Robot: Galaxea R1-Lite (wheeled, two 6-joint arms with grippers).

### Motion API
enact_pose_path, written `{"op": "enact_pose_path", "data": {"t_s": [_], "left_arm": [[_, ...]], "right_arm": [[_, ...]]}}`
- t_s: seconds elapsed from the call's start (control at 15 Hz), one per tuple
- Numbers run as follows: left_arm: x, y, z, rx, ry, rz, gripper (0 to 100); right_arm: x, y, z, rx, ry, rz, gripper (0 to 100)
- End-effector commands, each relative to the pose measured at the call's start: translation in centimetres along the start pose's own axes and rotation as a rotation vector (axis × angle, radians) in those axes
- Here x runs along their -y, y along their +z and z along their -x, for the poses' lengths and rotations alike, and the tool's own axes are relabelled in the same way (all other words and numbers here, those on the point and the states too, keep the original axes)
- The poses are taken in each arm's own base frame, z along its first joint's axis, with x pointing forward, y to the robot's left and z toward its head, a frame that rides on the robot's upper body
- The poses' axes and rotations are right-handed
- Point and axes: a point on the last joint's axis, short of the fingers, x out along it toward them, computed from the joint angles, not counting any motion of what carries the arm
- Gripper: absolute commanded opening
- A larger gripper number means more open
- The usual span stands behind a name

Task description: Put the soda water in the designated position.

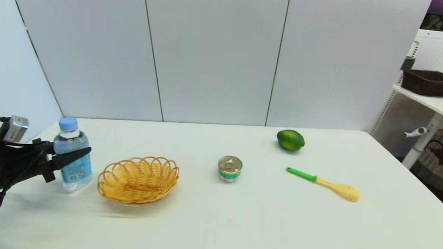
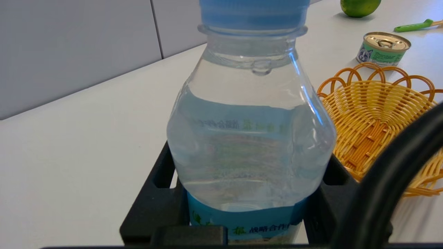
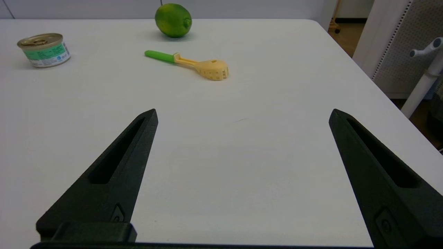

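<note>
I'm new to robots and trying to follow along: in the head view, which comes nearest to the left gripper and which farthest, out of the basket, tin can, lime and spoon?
From the left gripper, which is around the soda water:
1. Basket, just beside the bottle.
2. Tin can, mid-table.
3. Lime, toward the back, and spoon, nearer the front: too close to call.

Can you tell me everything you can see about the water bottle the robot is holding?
The soda water is a small clear plastic bottle with a light-blue screw cap, a ring under the neck and a blue printed label around its lower half. It looks nearly full of clear liquid. It stands upright at the table's left side, just left of the wicker basket, apart from it. The left hand is closed around its body, one black finger on each side. Whether its bottom touches the table is unclear.
</note>
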Motion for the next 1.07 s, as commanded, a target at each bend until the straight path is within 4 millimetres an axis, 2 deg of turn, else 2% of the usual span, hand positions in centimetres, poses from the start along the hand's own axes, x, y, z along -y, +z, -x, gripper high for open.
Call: {"op": "enact_pose_path", "data": {"t_s": [0.07, 0.13, 0.53, 0.67, 0.8, 0.93, 1.07], "left_arm": [[0.0, -0.2, 0.0, 0.001, -0.005, -0.002, 0], [-0.1, -0.1, 0.0, 0.002, -0.005, -0.005, 100], [-0.1, 0.1, 0.3, 0.004, 0.006, -0.011, 100], [0.2, 1.2, 0.7, 0.016, 0.015, -0.033, 100], [0.9, 3.9, 2.0, 0.044, 0.046, -0.052, 100], [2.7, 7.8, 3.0, 0.093, 0.068, -0.034, 100], [5.7, 14.4, 4.3, 0.202, 0.119, -0.004, 100]], "right_arm": [[0.0, 0.0, 0.0, -0.002, 0.0, -0.001, 100], [0.0, 0.0, 0.0, -0.002, 0.0, 0.001, 100], [0.0, 0.0, 0.0, -0.002, 0.0, 0.001, 100], [0.0, 0.0, 0.0, 0.002, 0.0, 0.001, 100], [0.0, 0.0, 0.0, 0.002, 0.0, 0.001, 100], [0.0, 0.0, 0.0, 0.0, 0.0, 0.001, 100], [0.0, 0.0, 0.0, -0.002, 0.0, 0.001, 100]]}}
